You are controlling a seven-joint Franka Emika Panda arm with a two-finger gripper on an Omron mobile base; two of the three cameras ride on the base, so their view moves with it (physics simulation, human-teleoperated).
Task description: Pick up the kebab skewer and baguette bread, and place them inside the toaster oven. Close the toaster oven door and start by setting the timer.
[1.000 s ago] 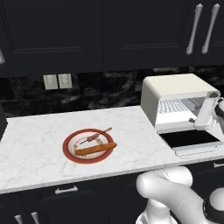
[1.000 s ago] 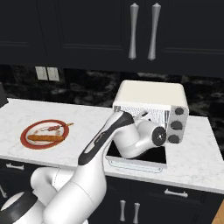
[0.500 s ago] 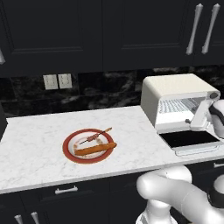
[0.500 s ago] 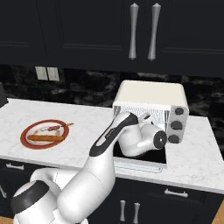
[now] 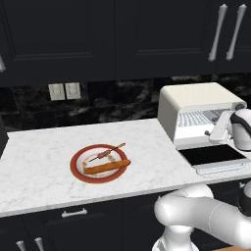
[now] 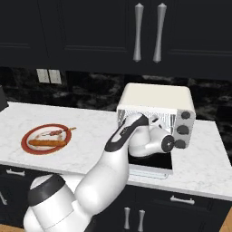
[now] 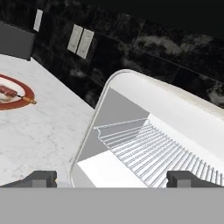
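Left base view, left of centre: plate (image 5: 78, 171) on counter (image 5: 39, 147), carrying skewer (image 5: 105, 154) and baguette (image 5: 106, 167); both untouched, well apart from oven.

Right of frame: oven (image 5: 196, 103) with door (image 5: 212, 156) folded flat, rack (image 7: 148, 153) bare in hand view.

Change over last second: wrist has lifted slightly and turned at oven mouth; food and door unmoved.

Gripper (image 7: 111, 178) fingers wide apart, nothing between.

Judgement: door-opening done; loading not begun; next leg is travel left to plate.

White marble counter (image 5: 39, 162), black cabinets (image 5: 98, 34), dark stone backsplash (image 5: 112, 100), wall outlets (image 5: 64, 91)
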